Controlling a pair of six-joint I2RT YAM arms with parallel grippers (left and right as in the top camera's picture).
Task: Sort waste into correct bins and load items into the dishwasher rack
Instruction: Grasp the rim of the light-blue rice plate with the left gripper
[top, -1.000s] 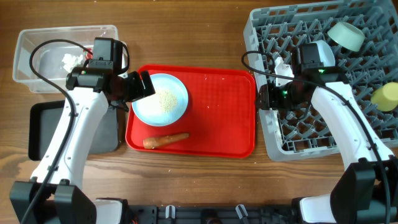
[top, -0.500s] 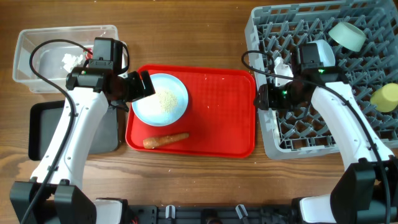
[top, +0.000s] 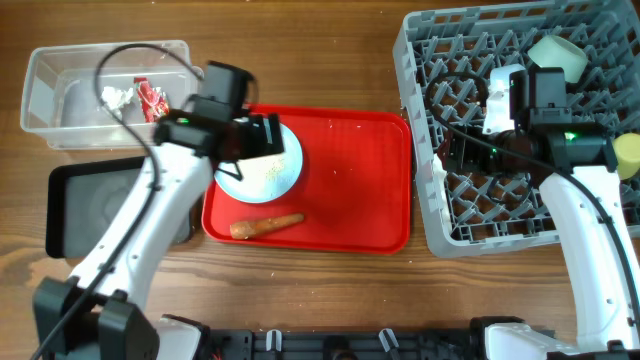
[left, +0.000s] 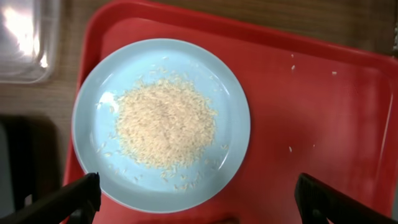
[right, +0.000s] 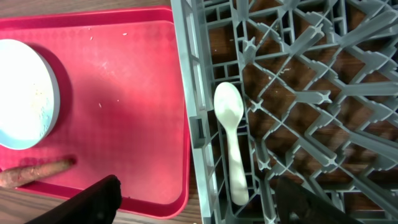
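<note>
Now leaves spoon (right: 231, 149) lying loose in rack (right: 323, 81) below right gripper (right: 199, 202), fingers parted, empty; swings left gripper (left: 199, 202), spread wide, over plate (left: 231, 124) of rice (left: 165, 124), likely next for emptying.

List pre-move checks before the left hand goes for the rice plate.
1. Left hand open above pale blue round plate: ok.
2. Loose white rice grains heaped on plate, not binned: not ok.
3. White ceramic spoon lying in grey pegged plastic rack: ok.
4. Right hand open, apart from spoon: ok.
5. Orange carrot-like stick on flat red serving tray, unsorted: not ok.
6. Crumpled red wrapper, white tissue wad in clear plastic tub: ok.
</note>
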